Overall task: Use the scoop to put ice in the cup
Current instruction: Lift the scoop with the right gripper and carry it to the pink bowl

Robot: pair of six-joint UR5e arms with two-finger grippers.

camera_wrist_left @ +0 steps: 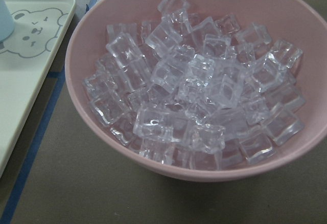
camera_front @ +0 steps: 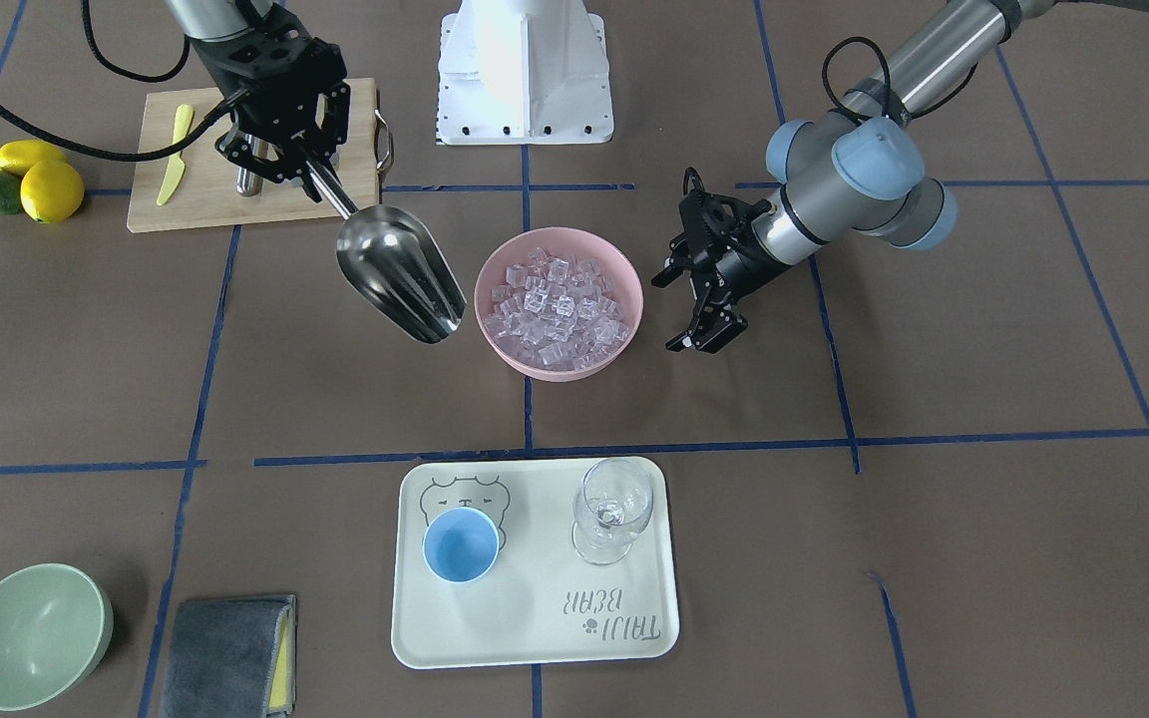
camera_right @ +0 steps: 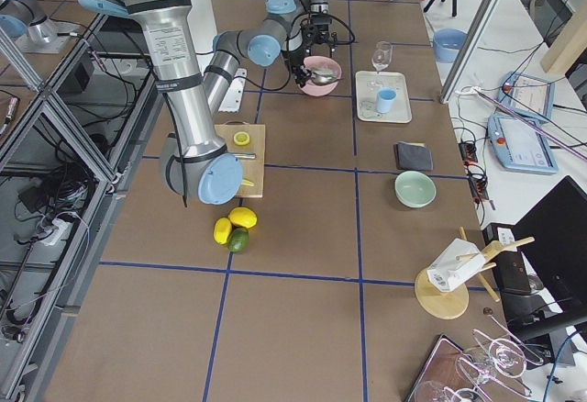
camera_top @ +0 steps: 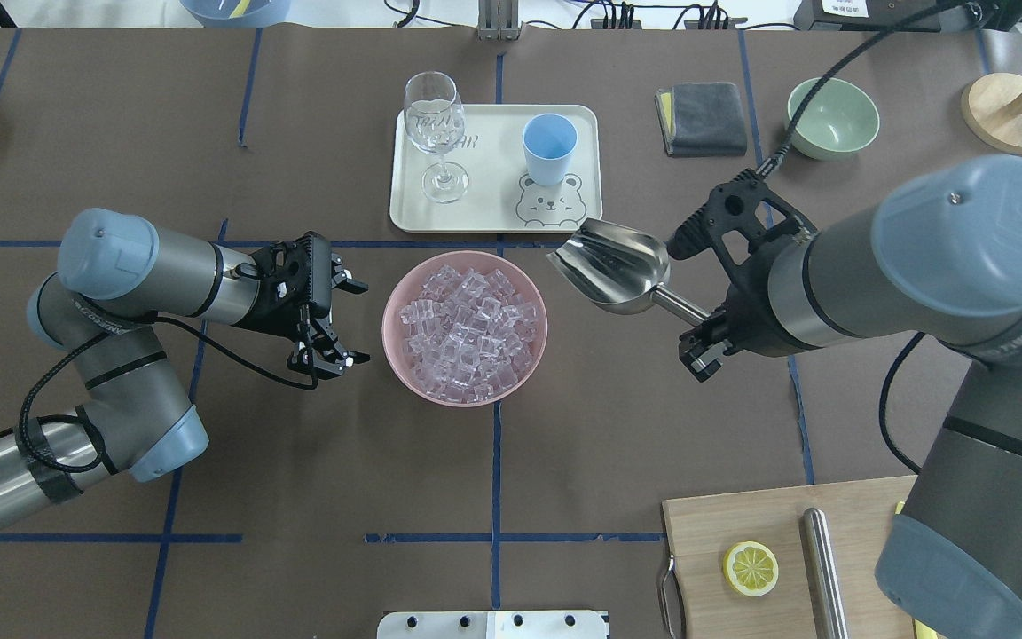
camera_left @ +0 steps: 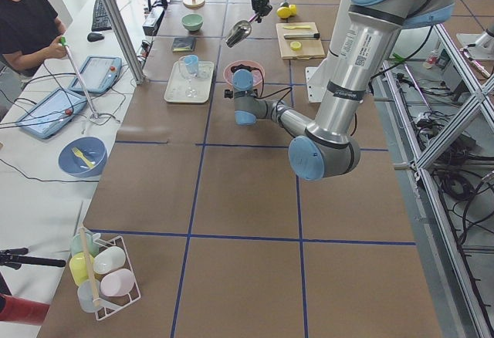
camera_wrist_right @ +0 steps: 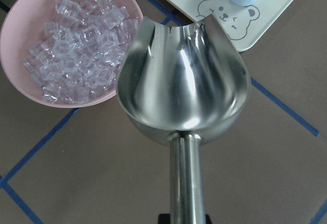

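Observation:
My right gripper (camera_top: 697,312) is shut on the handle of the steel scoop (camera_top: 610,262), held in the air just right of the pink bowl (camera_top: 396,297). The scoop's trough (camera_wrist_right: 184,86) is empty and points toward the tray. Clear ice (camera_wrist_left: 199,91) cubes fill the bowl (camera_front: 487,299). The light-blue cup (camera_front: 460,544) stands upright on the cream bear tray (camera_front: 535,618), with no ice visible inside. On the bowl's other side my left gripper (camera_top: 356,321) is open at bowl height, holding nothing and facing the bowl.
A clear stemmed glass (camera_front: 612,509) shares the tray with the cup. A pale green bowl (camera_front: 31,633) and a grey cloth (camera_front: 225,658) lie beyond the tray on my right. A cutting board (camera_top: 742,532) with a lemon half and a steel cylinder is near my right arm.

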